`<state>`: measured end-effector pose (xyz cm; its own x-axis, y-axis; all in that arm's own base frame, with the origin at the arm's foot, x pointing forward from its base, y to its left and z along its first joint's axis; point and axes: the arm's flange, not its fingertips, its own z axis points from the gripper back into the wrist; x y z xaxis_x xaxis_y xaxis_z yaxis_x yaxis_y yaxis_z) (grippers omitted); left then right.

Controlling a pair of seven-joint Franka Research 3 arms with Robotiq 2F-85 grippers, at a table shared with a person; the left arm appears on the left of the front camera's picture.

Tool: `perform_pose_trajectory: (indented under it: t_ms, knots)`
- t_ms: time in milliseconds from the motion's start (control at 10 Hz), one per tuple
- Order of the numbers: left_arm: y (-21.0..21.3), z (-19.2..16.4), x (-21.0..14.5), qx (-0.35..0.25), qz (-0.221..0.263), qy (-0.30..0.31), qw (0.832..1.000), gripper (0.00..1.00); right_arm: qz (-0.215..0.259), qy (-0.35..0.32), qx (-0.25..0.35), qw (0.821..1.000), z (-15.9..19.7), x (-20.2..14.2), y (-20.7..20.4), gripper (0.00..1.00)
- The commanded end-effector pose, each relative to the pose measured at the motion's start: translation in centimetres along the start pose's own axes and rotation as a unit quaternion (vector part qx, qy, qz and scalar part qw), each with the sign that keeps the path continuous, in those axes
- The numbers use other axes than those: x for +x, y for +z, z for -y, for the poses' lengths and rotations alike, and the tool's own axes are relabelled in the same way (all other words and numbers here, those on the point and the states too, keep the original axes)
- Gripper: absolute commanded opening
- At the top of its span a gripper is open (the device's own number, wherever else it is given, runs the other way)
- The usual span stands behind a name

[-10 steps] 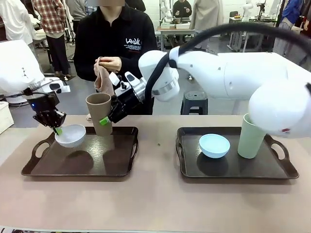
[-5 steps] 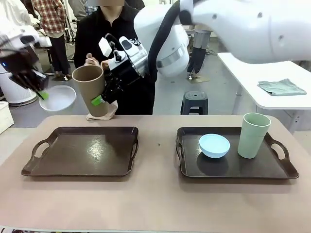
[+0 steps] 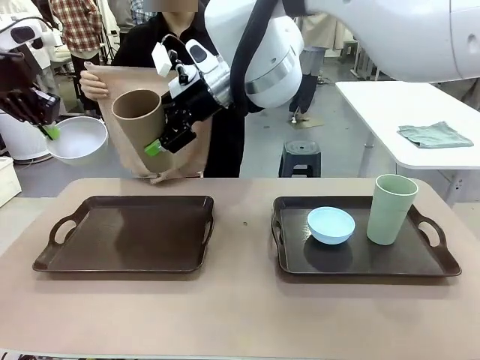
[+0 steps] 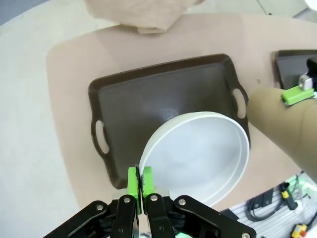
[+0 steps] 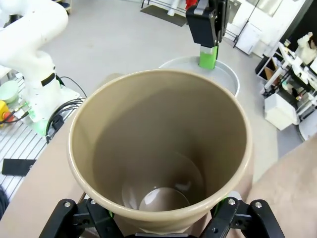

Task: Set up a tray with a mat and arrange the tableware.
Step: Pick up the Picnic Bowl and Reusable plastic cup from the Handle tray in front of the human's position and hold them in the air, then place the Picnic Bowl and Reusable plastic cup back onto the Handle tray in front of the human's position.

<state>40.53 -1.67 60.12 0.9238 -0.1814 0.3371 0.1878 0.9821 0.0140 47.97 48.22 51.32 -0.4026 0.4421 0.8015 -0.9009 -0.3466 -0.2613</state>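
Observation:
My right gripper [image 3: 152, 141] is shut around the tan-brown cup [image 3: 140, 120] and holds it tilted, high above the left tray [image 3: 127, 236]. Looking down it in the right wrist view, the cup [image 5: 158, 148] is empty. My left gripper [image 3: 46, 129] pinches the rim of the white bowl [image 3: 76, 140] in the air, left of the cup; the pinch on the bowl [image 4: 198, 153] is plain in the left wrist view. Behind the cup, a person holds a tan mat [image 3: 187, 112] spread out. The right tray [image 3: 420, 259] carries the light blue bowl [image 3: 331, 224] and the pale green cup [image 3: 390, 209].
The left tray's bare bottom [image 4: 148, 99] lies straight below the held bowl. A folded grey-green cloth [image 3: 435, 134] lies on a white side table at the back right. My right arm's large white body [image 3: 360, 37] spans the top of the front view.
Both arms have risen from the left tray, carrying off the white bowl and the tan cup. The person has unfolded the mat and now holds it spread.

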Motion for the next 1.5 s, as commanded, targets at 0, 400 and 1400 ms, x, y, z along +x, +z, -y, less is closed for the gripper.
perform_pose_trajectory:
  t_ms: [0,400,1400]
  knots:
    - [-0.5,-0.21,0.33,-0.004,0.007,-0.011,1.0,0.0,0.014,0.003,0.007,1.0,0.34,-0.1,-0.18,0.0]
    - [-0.5,-0.21,0.33,-0.004,0.007,-0.011,1.0,0.0,0.014,0.003,0.007,1.0,0.34,-0.1,-0.18,0.0]
    - [-0.5,-0.21,0.33,-0.004,0.007,-0.011,1.0,0.0,0.014,0.003,0.007,1.0,0.34,-0.1,-0.18,0.0]
